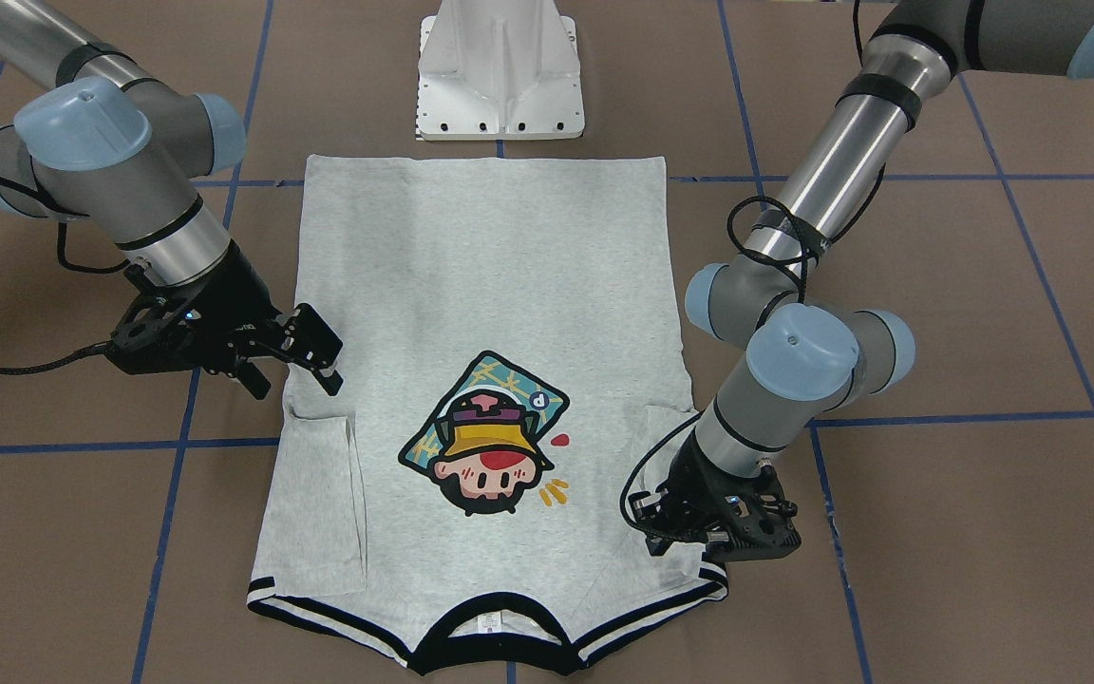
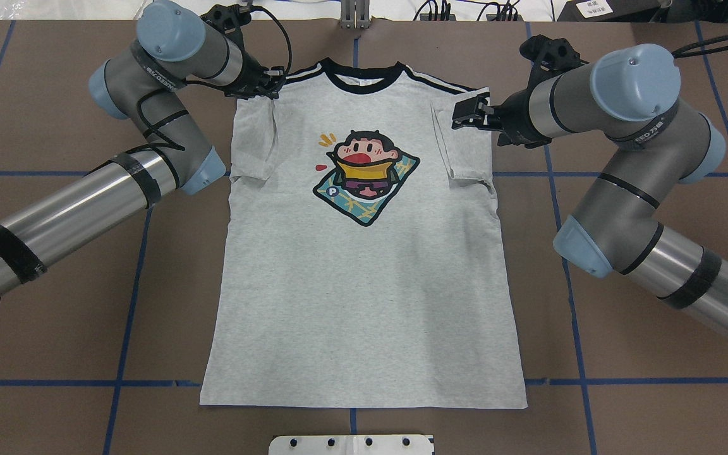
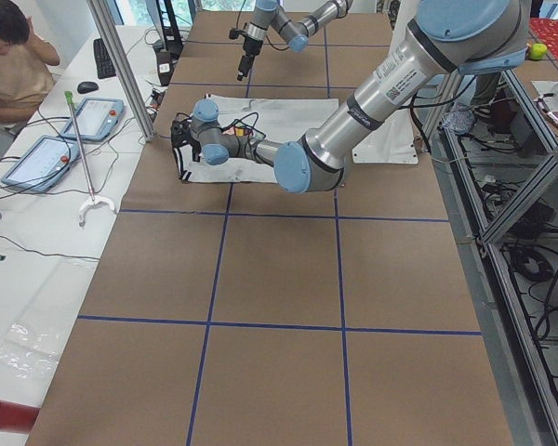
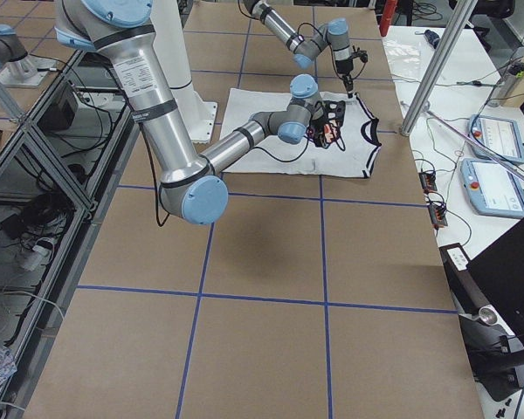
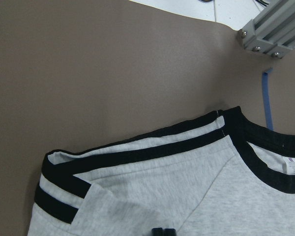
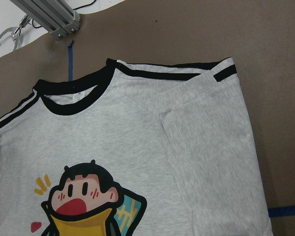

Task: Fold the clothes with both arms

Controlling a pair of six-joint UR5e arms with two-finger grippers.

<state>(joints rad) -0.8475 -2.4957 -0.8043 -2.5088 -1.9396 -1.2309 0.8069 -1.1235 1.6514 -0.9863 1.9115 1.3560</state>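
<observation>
The grey T-shirt lies flat on the brown table, print side up, collar away from the robot, with both sleeves folded inward; it also shows in the overhead view. My left gripper is low at the shirt's striped shoulder beside the collar. In the left wrist view its fingertips sit together on the cloth. It also shows in the front view. My right gripper is open above the other folded sleeve, clear of the cloth, and shows in the front view too.
The white pedestal stands at the shirt's hem end. Blue tape lines cross the table. An aluminium post stands beyond the collar. An operator sits at a side desk with tablets.
</observation>
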